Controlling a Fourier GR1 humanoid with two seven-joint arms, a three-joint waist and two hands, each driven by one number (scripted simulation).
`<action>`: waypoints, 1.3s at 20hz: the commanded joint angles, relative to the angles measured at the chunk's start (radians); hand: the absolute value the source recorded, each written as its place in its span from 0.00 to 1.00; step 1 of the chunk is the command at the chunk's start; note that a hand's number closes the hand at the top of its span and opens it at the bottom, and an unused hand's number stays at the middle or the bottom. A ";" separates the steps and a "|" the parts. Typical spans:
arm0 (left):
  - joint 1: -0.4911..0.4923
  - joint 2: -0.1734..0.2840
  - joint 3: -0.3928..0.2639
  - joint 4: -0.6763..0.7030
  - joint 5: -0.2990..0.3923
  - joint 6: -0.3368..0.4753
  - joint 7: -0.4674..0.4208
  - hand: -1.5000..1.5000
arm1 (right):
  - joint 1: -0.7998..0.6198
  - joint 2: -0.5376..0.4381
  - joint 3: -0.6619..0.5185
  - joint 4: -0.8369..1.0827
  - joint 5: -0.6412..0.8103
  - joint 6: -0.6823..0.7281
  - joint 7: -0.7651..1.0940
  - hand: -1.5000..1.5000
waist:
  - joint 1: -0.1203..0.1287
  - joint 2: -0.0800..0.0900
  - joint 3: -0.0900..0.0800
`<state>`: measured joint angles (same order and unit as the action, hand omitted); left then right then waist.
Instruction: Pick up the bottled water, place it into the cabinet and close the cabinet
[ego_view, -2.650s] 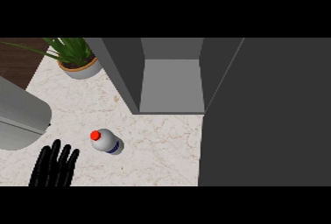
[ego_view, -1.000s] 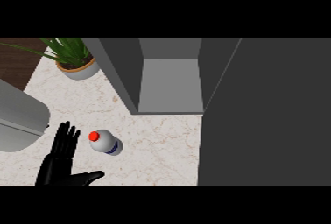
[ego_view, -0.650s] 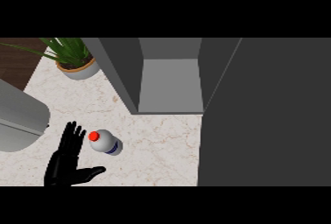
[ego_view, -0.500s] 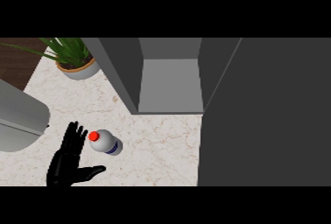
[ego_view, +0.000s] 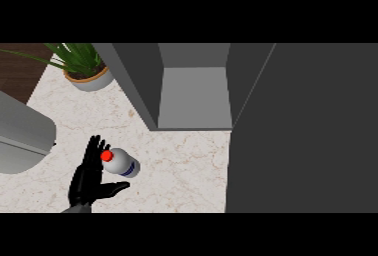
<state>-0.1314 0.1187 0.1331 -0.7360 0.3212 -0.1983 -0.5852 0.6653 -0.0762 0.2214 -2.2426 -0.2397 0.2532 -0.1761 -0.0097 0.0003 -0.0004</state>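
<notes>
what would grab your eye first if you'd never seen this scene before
Likely the bottled water with its bright red cap, standing on the pale marble counter at lower left, with the black left hand open right beside it, fingers straight and thumb spread. Next would be the open grey cabinet at upper centre, its big dark door filling the view's right side, and the potted plant in the top left corner.
</notes>
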 joint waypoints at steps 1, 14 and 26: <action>-0.103 0.010 0.040 0.229 -0.005 -0.072 -0.108 0.00 | 0.009 0.002 0.005 -0.019 -0.015 -0.006 0.013 0.00 | -0.006 0.002 -0.001; -0.189 -0.037 0.051 0.359 0.016 -0.206 -0.137 0.00 | -0.054 0.031 0.035 0.041 0.012 -0.032 0.022 0.00 | -0.008 0.003 -0.001; -0.220 -0.063 0.017 0.357 -0.014 -0.269 -0.146 1.00 | -0.089 0.022 0.018 0.089 0.028 -0.027 -0.002 0.00 | -0.005 0.003 -0.001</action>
<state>-0.3187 0.1141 0.1685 -0.4246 0.3177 -0.4235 -0.7061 0.6074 -0.0630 0.2383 -2.1762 -0.2297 0.2365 -0.1692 -0.0075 -0.0050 0.0157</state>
